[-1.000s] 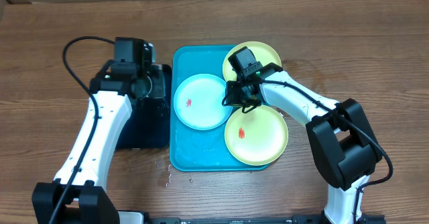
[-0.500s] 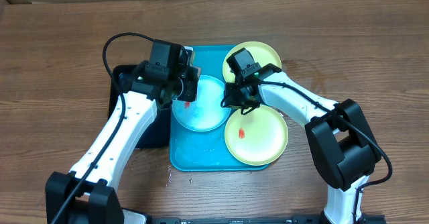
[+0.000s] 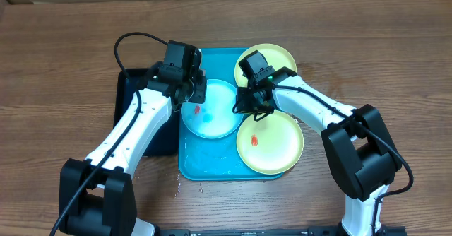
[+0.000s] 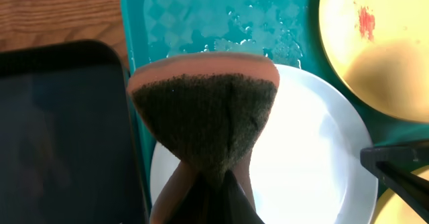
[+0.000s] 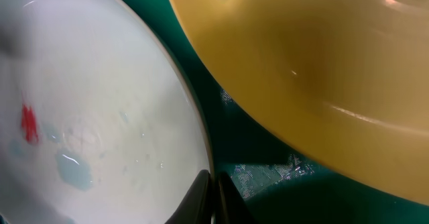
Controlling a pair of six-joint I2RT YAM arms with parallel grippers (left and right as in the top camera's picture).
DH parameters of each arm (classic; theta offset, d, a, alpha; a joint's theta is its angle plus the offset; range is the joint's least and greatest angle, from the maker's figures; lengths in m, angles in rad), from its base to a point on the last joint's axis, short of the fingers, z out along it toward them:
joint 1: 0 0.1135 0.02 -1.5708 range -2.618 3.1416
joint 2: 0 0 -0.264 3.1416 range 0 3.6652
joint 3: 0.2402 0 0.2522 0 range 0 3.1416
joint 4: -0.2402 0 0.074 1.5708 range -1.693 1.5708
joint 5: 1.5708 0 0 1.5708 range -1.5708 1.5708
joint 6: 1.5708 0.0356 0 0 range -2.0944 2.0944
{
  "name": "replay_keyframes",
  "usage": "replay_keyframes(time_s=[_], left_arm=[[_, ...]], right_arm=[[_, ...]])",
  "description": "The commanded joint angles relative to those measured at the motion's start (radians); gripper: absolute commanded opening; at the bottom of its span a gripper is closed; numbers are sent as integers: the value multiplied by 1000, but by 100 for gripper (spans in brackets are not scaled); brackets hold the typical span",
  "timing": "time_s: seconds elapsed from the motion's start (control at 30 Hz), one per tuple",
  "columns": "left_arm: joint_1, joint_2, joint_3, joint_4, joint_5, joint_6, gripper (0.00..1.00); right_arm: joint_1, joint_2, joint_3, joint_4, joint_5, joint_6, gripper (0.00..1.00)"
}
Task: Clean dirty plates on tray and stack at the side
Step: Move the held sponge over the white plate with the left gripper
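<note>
The turquoise tray point(image 3: 189, 160) holds three plates. The light blue plate point(image 3: 219, 116) lies at its left with a red smear. One light green plate point(image 3: 280, 56) lies at the back right, another point(image 3: 275, 148) with a red smear at the front right. My left gripper point(image 3: 193, 96) is shut on an orange sponge point(image 4: 204, 106) with a dark scrub face, held over the blue plate's point(image 4: 315, 163) left part. My right gripper point(image 5: 213, 196) is shut on the blue plate's point(image 5: 100, 110) right rim, between the green plates point(image 5: 322, 63).
A black tray point(image 3: 145, 123) lies right beside the turquoise tray's left edge, under my left arm; it shows in the left wrist view point(image 4: 60, 130). Water drops lie on the turquoise tray's floor point(image 4: 221, 16) and on the wooden table at its front left corner point(image 3: 176, 186).
My left arm has swung right from over the black tray to over the blue plate's left part, sponge in its jaws. My right gripper has stayed on the plate's rim.
</note>
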Motion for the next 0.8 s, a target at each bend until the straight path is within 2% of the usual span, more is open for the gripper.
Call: replay_keyframes(time_s=[0.0,0.17,0.33,0.6,0.77], left_arm=[[3,3,19,-18,-28,-7,4],[3,10,12,-22,-27,-8,4],[3,10,12,-20,-5,-14,4],[3,28,12,-22,60,-14,4],[3,59,12,-24,108,-14,4]], right_arm=[[6,5,-11,5,-7,4,4],[6,5,-11,5,-7,4,4],[6,5,-11,8,-7,4,17],[6,5,-11,8,-7,4,16],[6,5,-11,8,-6,4,22]])
